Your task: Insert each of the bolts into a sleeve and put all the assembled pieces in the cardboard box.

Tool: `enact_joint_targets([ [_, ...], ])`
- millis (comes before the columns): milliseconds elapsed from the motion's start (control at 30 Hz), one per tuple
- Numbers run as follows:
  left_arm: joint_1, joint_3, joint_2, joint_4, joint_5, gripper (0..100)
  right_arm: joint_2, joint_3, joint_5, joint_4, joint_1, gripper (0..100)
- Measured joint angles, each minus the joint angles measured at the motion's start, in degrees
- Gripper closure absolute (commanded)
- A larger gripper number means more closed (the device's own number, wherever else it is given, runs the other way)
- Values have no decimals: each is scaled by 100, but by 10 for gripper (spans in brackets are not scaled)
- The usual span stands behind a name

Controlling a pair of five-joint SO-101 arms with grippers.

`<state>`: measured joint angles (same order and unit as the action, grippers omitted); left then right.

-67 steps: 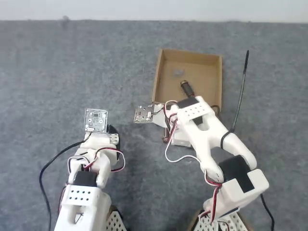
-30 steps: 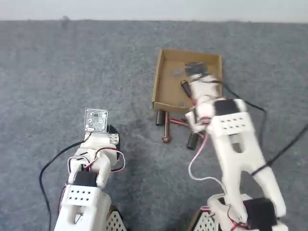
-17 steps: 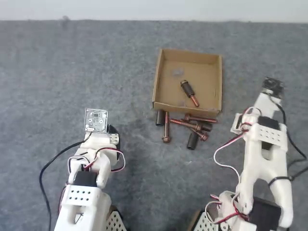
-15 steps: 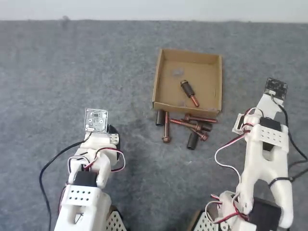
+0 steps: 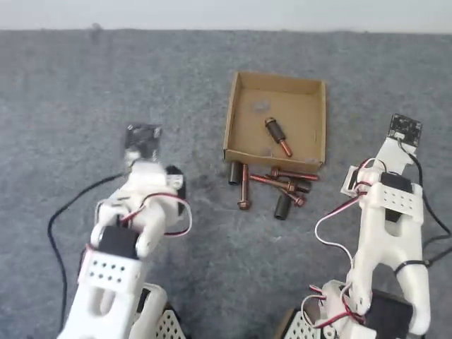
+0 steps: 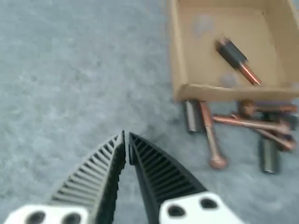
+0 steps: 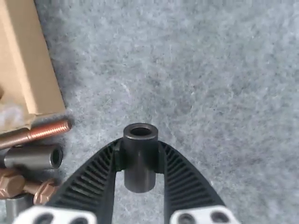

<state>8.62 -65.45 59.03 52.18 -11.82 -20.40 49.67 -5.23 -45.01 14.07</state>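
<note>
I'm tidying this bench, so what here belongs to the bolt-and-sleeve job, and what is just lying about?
Job:
brown cardboard box
assembled bolt-in-sleeve piece inside it
loose copper bolts
dark metal sleeves among them
dark sleeve held in the right claw
left claw, shut

Lying about:
grey carpet
pale wall strip

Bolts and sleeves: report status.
Left gripper jaws shut, empty. Right gripper jaws shut on sleeve. One assembled piece in cardboard box; loose bolts outside.
</note>
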Motion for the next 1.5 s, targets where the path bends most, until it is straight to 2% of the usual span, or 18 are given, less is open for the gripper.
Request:
enact_joint_targets([
  [133,703,360,-941,-88,-246,988,0,79,0,176,0,992],
  [267,1433,404,-1864,-826,-730,988,0,79,0,185,0,992],
  [400,1785,484,-2945,-1688,-1565,987,0,79,0,185,0,992],
  [600,2031,1196,-4501,-2040,-1705,841,0,79,0,185,0,992],
  [700,2189,1407,-4967,-2075,-1705,827,0,79,0,185,0,992],
  [933,1960,2127,-5969,-2084,-1705,895,0,79,0,185,0,992],
  [1067,1802,2558,-6532,-2092,-1978,906,0,79,0,185,0,992],
  [1400,1758,2848,-6734,-1987,-2040,906,0,79,0,185,0,992],
  [1500,1758,3182,-6927,-1591,-2040,906,0,79,0,185,0,992],
])
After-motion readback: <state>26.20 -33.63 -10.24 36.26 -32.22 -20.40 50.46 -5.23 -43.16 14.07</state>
